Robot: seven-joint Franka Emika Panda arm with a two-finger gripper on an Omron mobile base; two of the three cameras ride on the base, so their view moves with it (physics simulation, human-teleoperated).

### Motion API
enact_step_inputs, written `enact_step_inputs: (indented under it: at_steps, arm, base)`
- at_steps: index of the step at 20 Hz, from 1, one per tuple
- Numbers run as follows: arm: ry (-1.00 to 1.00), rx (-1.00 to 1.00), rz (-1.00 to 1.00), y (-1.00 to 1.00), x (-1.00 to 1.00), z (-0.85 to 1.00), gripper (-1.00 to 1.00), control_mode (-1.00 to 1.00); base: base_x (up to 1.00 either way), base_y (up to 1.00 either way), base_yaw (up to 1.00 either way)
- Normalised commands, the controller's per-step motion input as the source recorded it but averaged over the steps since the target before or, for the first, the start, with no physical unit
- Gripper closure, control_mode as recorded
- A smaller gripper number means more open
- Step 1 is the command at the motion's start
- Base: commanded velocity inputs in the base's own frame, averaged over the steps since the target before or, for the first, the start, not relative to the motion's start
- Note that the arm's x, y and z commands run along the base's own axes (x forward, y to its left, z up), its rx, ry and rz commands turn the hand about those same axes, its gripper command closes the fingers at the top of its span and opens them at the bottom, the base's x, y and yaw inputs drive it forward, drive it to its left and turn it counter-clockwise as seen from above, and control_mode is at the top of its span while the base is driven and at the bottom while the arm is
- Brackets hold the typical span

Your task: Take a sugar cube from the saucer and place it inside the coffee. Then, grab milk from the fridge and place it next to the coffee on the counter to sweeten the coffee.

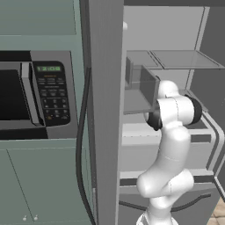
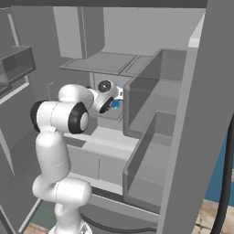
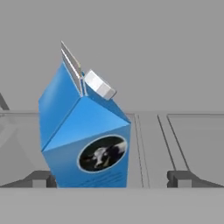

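While the gripper (image 3: 111,179) sits spread wide inside the fridge (image 2: 151,68), its two dark fingertips (image 3: 39,179) are well apart at the bottom of the hand view, with the milk (image 3: 85,135) between them, closer to the left one, and I can't tell if either tip actually touches it, so it's not clamped on anything yet. That blue carton stands on a pale grey shelf (image 3: 175,135), leaning a bit in the hand view, white cap up top and a cow picture on the front. From the right base view you can just catch a bit of blue past the wrist, and over in the left base view there's the black-fronted microwave (image 1: 35,94) just beside the fridge.
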Motion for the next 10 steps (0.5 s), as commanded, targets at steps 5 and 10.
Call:
enact_step_inputs:
  at_steps: [5, 10]
  arm:
    - [0.00, 0.00, 0.00, 0.00, 0.29, -0.03, -1.00, -1.00]
    - [0.00, 0.00, 0.00, 0.00, 0.23, 0.00, -1.00, -1.00]
  base:
    - [0.00, 0.00, 0.00]
    - [0.00, 0.00, 0.00]
